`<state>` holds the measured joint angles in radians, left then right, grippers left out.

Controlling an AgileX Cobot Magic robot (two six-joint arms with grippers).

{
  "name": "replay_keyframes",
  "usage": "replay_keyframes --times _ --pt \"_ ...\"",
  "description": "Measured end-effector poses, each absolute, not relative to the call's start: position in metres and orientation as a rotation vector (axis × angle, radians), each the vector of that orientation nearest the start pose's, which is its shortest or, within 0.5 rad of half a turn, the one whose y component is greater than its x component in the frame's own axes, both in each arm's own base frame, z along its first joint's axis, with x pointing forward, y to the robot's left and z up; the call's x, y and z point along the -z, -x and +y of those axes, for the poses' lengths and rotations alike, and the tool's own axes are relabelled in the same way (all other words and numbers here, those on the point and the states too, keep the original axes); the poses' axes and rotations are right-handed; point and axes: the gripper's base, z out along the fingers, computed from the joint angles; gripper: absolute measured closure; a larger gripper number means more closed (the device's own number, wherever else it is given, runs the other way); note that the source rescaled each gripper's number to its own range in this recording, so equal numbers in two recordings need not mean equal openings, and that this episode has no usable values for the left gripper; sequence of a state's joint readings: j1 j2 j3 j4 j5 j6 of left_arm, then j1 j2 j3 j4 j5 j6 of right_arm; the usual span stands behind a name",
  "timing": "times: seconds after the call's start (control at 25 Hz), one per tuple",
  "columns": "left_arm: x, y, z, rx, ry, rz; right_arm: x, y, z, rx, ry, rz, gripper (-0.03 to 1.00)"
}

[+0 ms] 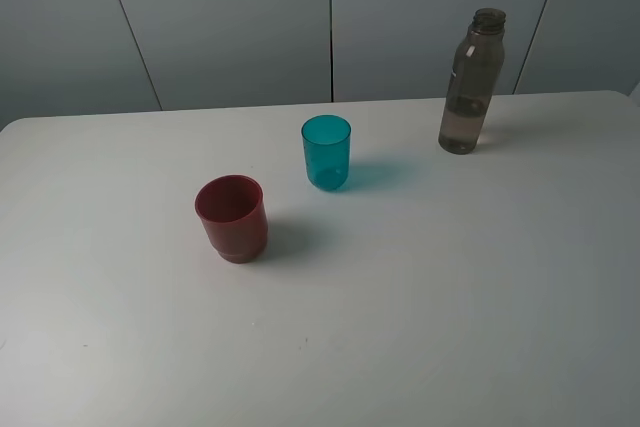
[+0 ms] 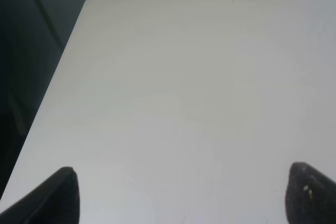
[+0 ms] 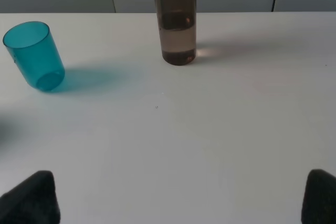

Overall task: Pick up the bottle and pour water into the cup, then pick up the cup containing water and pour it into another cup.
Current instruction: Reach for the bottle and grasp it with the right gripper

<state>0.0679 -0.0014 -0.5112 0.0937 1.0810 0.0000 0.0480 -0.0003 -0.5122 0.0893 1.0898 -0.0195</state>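
The tall smoky grey-brown bottle (image 1: 471, 82) stands upright at the back right of the white table, uncapped, with water in its lower part; the right wrist view shows its body (image 3: 175, 19). The teal cup (image 1: 327, 152) stands near the table's middle, also in the right wrist view (image 3: 34, 55). The dark red cup (image 1: 232, 217) stands in front of it to the left. Neither arm shows in the high view. My right gripper (image 3: 181, 198) is open, well short of the bottle. My left gripper (image 2: 184, 195) is open over bare table, nothing between its fingers.
The white table (image 1: 420, 297) runs to a grey panelled wall at the back. Its rounded far left corner (image 2: 92, 1) shows in the left wrist view, with dark floor beyond the edge.
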Motion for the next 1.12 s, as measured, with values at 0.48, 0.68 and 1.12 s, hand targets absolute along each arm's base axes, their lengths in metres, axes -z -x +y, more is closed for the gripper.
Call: replay_keyframes --times 0.48,0.68,1.12 --pt "-0.279 0.008 0.007 -0.154 0.076 2.05 -0.312 -0.025 0.006 -0.099 0.057 2.007 -0.03" --pt "-0.279 0.008 0.007 -0.154 0.076 2.05 -0.335 -0.077 0.007 -0.095 0.036 1.932 -0.03" --pt "-0.279 0.008 0.007 -0.154 0.076 2.05 -0.286 -0.182 0.02 -0.09 0.096 2.222 -0.03"
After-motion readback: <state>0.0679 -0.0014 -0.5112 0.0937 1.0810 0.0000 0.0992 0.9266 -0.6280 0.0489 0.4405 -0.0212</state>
